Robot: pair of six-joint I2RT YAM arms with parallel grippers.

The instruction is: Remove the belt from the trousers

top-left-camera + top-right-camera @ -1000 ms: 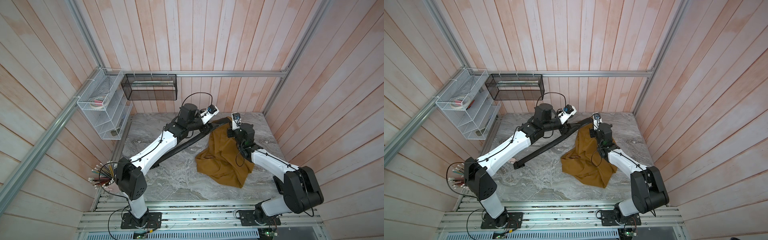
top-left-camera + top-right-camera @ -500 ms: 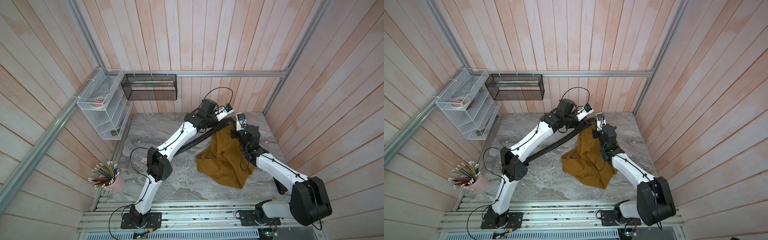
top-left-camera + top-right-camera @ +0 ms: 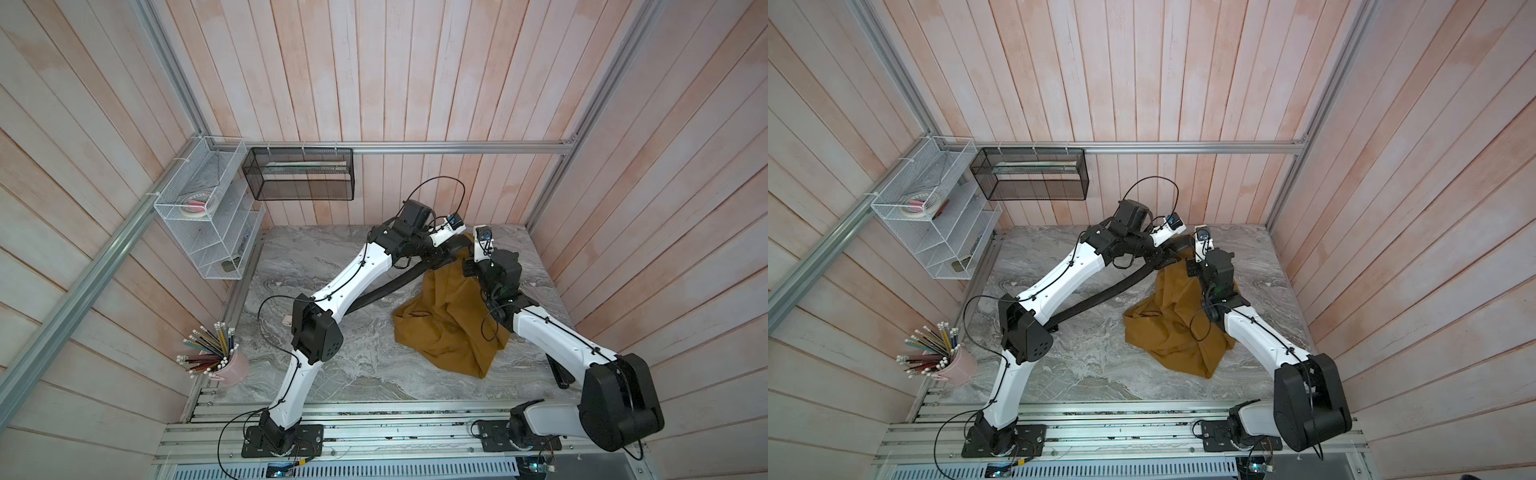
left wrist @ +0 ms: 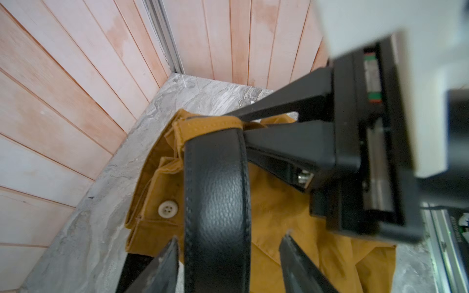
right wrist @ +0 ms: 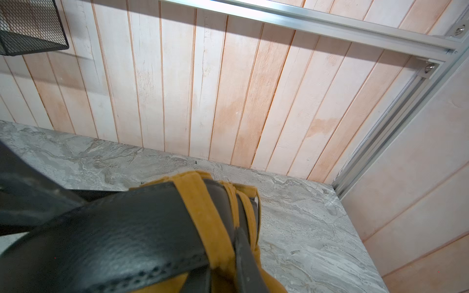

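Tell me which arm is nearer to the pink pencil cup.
Left. The left arm has its elbow close beside the pencil cup; the right arm is far off on the other side, beyond the trousers.

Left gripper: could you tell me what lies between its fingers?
The left wrist view shows the long black leather-like belt running between the left gripper's spread fingers.

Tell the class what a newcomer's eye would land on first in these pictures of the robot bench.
The heap of mustard-brown fabric trousers on the grey marbled table, right of centre, stands out first. A long black leather-like belt runs slantwise from their waistband under the left arm. At the waistband, near the back wall, the right gripper pinches the fabric while the left gripper straddles the belt, jaws open.
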